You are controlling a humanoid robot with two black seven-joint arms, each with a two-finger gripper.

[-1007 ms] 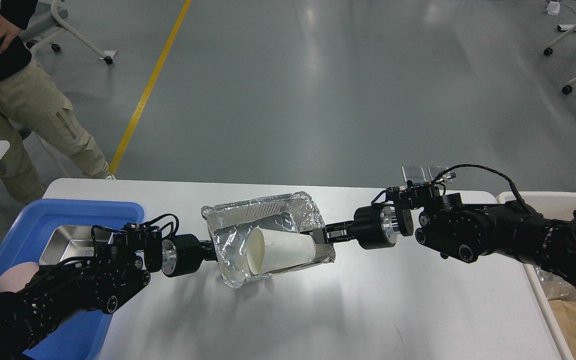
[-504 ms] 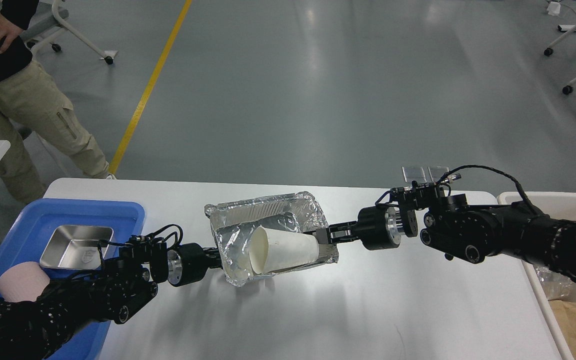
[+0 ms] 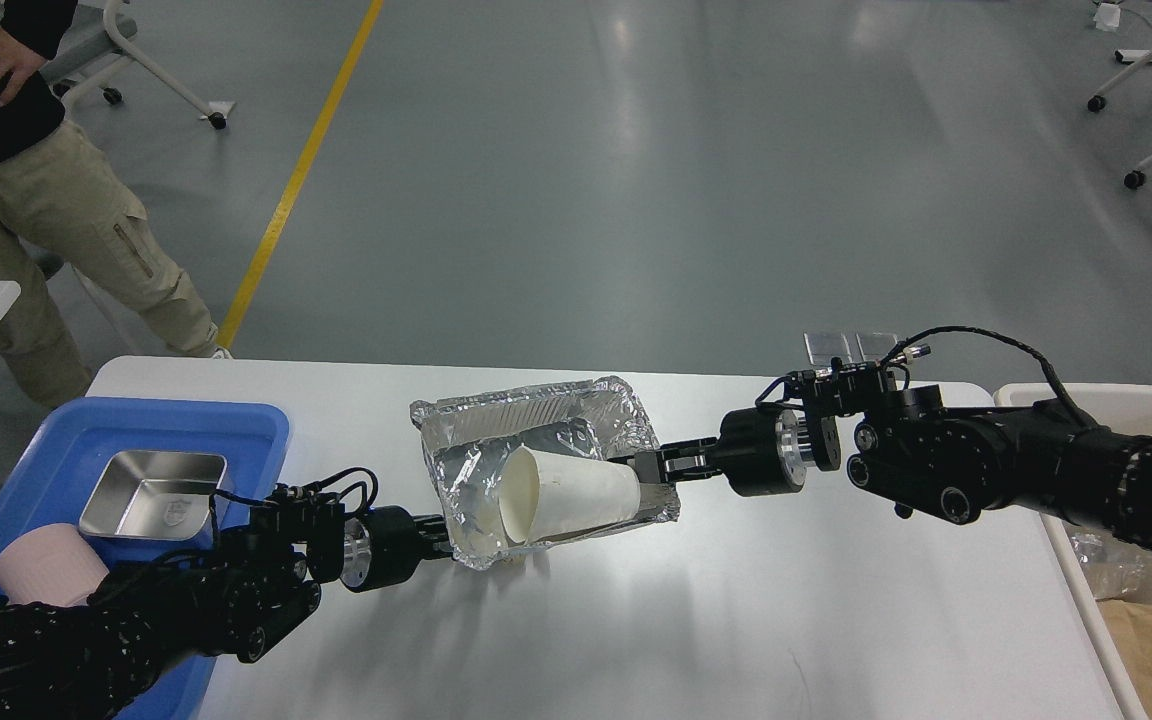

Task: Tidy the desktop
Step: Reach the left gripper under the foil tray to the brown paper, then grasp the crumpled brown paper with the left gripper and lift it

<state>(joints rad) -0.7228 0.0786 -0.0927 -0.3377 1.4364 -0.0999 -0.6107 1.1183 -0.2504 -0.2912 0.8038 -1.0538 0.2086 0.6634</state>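
A crumpled foil tray (image 3: 536,420) is held up above the middle of the white desktop. A white paper cup (image 3: 576,495) lies on its side in the tray, mouth to the left. My right gripper (image 3: 648,468) comes in from the right and is shut on the tray's right rim. My left gripper (image 3: 444,548) is at the tray's near left corner, reaching beneath the raised foil, near the desktop. Its fingers are dark and cannot be told apart.
A blue plastic tray (image 3: 236,420) at the left holds a steel dish (image 3: 151,490) and a pink cup (image 3: 46,565). A beige bin (image 3: 1086,400) stands past the desktop's right edge. A person (image 3: 56,200) stands beyond the far left corner.
The foil tray with the cup has shifted slightly right with my right gripper. My left gripper has dropped from the tray's left side to its near left corner.
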